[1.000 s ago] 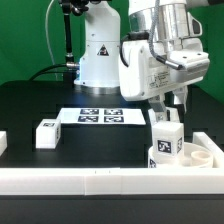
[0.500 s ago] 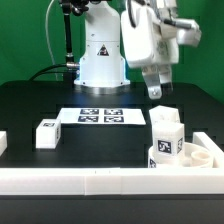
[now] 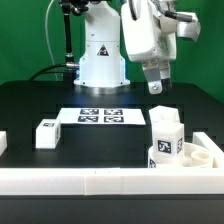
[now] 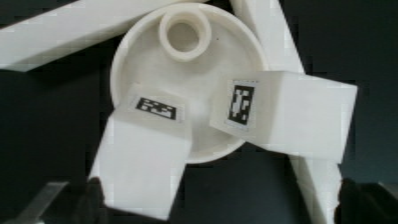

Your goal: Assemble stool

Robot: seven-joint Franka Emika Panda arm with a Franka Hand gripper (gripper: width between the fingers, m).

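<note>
The round white seat (image 3: 207, 157) lies at the exterior view's lower right, against the front rail. Two tagged white legs stand in it, one (image 3: 166, 124) behind the other (image 3: 164, 151). A third leg (image 3: 45, 133) lies loose at the exterior view's left. My gripper (image 3: 157, 88) hangs open and empty above the two standing legs, apart from them. In the wrist view the seat (image 4: 178, 75) shows an open socket (image 4: 183, 33) and both legs (image 4: 146, 145) (image 4: 288, 108) fitted in. My dark fingertips (image 4: 63, 200) sit wide apart, and my gripper (image 4: 217, 205) holds nothing.
The marker board (image 3: 100, 116) lies flat mid-table. Long white border rails (image 3: 100, 182) run along the front, with a short rail piece (image 3: 3, 143) at the exterior view's far left. A rail (image 4: 54, 45) also borders the seat in the wrist view. The robot base (image 3: 100, 55) stands behind.
My gripper has let go of the rear standing leg and risen well above it, shifting slightly to the exterior view's left. The legs and seat have not moved.
</note>
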